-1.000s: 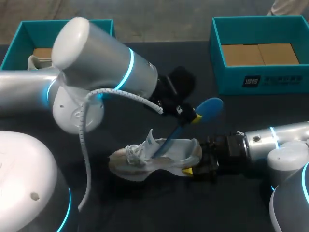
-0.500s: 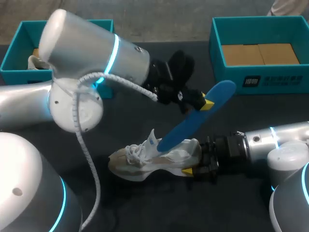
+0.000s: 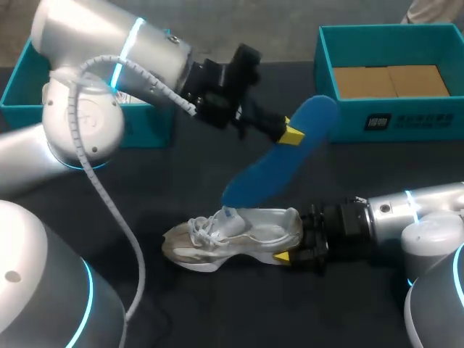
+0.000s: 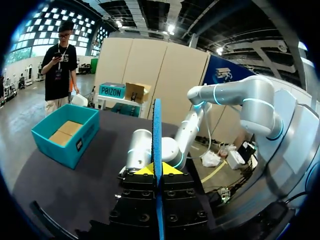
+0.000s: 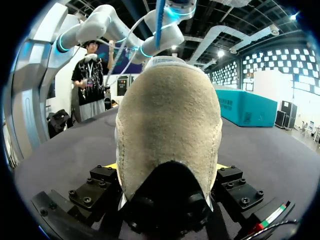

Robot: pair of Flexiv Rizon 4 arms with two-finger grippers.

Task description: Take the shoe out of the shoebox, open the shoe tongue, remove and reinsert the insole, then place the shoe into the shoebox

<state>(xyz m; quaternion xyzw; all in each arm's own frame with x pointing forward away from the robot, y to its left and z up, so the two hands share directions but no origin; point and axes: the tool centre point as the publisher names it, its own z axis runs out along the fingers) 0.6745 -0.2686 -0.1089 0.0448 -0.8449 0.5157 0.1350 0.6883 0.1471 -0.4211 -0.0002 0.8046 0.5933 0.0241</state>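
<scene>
Observed from above the table (image 3: 181,174).

Left gripper (image 3: 288,133): clamped on the far end of the blue insole (image 3: 279,163). The left wrist view shows the insole (image 4: 157,145) edge-on, with a yellow tip pressed against each face. It hangs slanted over the middle of the table. Its lower end sits just above the raised tongue and appears clear of the shoe's mouth. Judgement: gripping one end leaves the rest free to be steered toe-first into the opening, so removal looks complete and reinsertion is due.

Right gripper (image 3: 290,254): closed on the heel of the white shoe (image 3: 235,235), one finger on each side, as the right wrist view confirms (image 5: 167,167). The shoe lies on its sole on the near side of the table, toe pointing left. Judgement: the heel grip serves as an anchor, so that the shoe neither slides nor tips when the insole is pushed in.

Right shoebox (image 3: 391,119): far right, holding no shoe. Left shoebox (image 3: 22,80): far left, with another shoe in it. Which one is to receive the shoe cannot be determined.
</scene>
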